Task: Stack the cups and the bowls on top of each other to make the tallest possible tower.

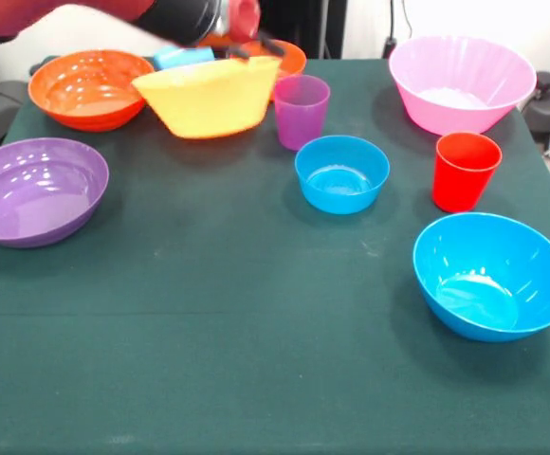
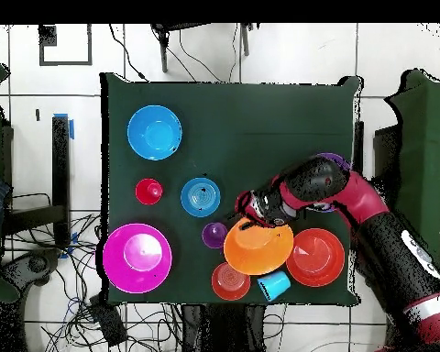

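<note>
Dark green table carried purple bowl, red-orange bowl, pink bowl, two blue bowls, purple cup, red cup.
</note>
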Controlling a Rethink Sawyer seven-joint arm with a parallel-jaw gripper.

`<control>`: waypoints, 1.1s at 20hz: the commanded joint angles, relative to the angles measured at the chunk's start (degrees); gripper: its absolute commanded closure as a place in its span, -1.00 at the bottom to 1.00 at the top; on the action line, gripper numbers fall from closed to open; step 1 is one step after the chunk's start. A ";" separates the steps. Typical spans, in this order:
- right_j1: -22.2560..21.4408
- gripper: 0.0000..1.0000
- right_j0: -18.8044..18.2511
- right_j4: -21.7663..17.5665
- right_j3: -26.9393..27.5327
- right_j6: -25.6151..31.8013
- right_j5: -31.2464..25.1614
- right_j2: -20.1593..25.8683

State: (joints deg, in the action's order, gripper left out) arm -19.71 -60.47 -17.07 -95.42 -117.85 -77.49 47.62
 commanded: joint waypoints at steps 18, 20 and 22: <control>-7.39 -1.00 -4.09 1.23 -22.87 6.33 3.32 4.59; -8.26 -1.00 -3.97 -6.12 -22.43 7.49 10.16 3.70; -9.72 -1.00 -3.28 -15.70 -21.52 7.00 20.21 2.95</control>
State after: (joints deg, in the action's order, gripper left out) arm -27.93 -65.17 -17.00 -113.96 -117.85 -77.44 51.38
